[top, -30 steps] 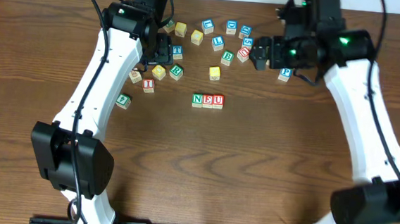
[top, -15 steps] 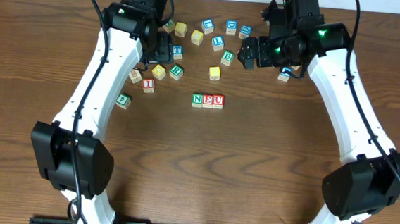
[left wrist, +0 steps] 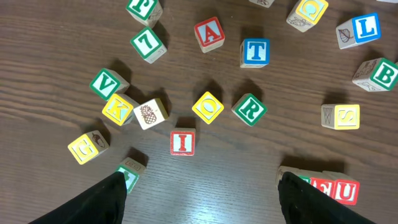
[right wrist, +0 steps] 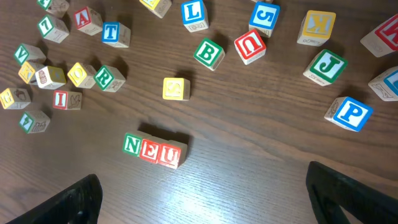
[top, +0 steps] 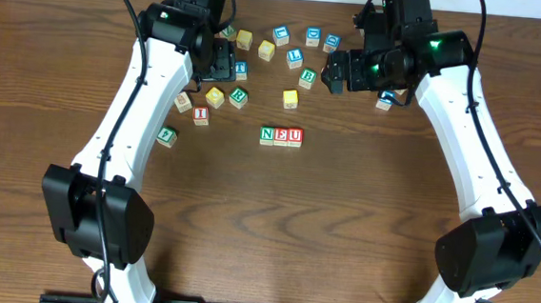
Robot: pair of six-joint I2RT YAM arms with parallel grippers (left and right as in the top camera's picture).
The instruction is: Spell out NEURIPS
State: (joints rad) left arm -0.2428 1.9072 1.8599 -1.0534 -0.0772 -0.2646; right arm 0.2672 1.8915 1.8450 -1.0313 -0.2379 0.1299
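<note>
Both spread and empty: left end effector [left wrist: 202, 182], right end effector [right wrist: 202, 179]. A left finger [left wrist: 305, 202] covers the N of the NEU row [left wrist: 334, 188]; overhead, the right arm [top: 472, 137] half hides the P cube [top: 385, 102].

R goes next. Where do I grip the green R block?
Likely from straight above, jaws across two opposite side faces of the R block. It sits skewed, one corner near the yellow O block, so turn the wrist to match.
</note>
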